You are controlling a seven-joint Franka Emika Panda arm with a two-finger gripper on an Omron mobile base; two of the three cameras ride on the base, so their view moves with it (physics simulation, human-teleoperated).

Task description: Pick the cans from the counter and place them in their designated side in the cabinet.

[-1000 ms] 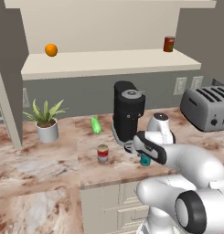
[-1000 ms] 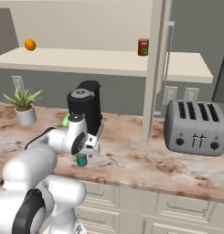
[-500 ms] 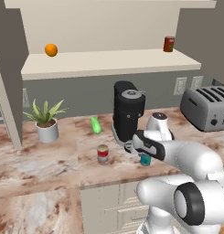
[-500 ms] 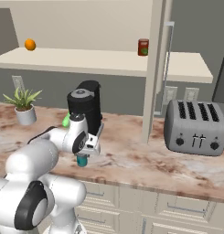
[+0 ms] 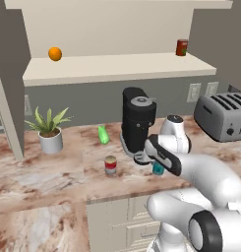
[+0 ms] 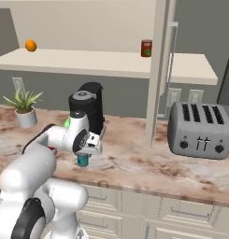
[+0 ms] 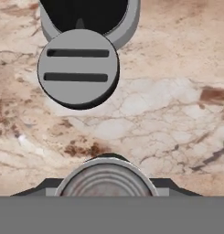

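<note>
While on the counter | teal can between fingers | clamped on it

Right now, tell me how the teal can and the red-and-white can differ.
The teal can is plain blue-green; the red-and-white can is red with a white band and pale top. The teal can sits clamped in the pincer beside the black coffee machine; the red-and-white can stands free, untouched, left of it in the left base view. Both are small upright tins at the counter, neither yet in the cabinet.
</note>
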